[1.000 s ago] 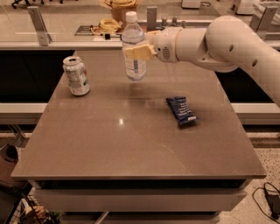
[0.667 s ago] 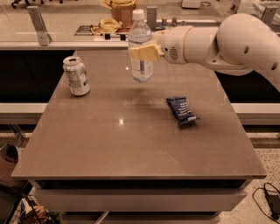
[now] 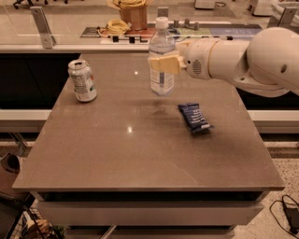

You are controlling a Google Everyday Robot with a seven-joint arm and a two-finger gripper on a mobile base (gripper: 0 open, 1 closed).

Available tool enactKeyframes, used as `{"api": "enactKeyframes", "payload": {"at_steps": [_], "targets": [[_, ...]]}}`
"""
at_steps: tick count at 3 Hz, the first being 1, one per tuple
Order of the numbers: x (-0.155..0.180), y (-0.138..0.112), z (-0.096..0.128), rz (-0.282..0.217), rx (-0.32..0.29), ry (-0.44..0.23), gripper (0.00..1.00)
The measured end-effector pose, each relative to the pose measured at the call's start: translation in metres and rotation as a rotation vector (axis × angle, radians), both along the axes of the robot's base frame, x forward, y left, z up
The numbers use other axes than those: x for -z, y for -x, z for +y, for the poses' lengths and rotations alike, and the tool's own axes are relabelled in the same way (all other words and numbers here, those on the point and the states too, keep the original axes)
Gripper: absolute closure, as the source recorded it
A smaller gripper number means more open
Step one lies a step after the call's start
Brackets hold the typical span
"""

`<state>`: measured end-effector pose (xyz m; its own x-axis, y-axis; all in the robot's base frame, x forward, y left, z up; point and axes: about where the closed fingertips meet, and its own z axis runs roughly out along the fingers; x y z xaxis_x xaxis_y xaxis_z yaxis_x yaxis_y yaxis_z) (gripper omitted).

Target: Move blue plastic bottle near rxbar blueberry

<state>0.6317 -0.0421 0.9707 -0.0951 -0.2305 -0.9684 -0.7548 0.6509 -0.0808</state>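
The blue plastic bottle (image 3: 161, 58) is a tall clear bottle with a white cap and pale label, held upright a little above the brown table (image 3: 117, 154). My gripper (image 3: 166, 64) comes in from the right on the white arm and is shut on the bottle's middle. The rxbar blueberry (image 3: 195, 118), a flat dark blue wrapper with white lettering, lies on the table below and to the right of the bottle, a short way off.
A dented silver-green can (image 3: 82, 80) stands at the table's left rear. Behind the table runs a counter (image 3: 60, 32) with a yellow cable coil (image 3: 114, 25) and a brown box (image 3: 133, 14). Cables lie on the floor at lower right (image 3: 287, 212).
My gripper has carried the bottle a little to the right, closer to the blue bar. The can and the bar have not moved.
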Motion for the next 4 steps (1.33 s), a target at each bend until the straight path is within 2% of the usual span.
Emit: {"api": "enactKeyframes", "payload": {"at_steps": [2,4], "targets": [[0.028,0.035,0.008,0.033,0.049,-0.039,1.00],[0.064,0.048,0.019,0.060,0.057,-0.071,1.00]]}}
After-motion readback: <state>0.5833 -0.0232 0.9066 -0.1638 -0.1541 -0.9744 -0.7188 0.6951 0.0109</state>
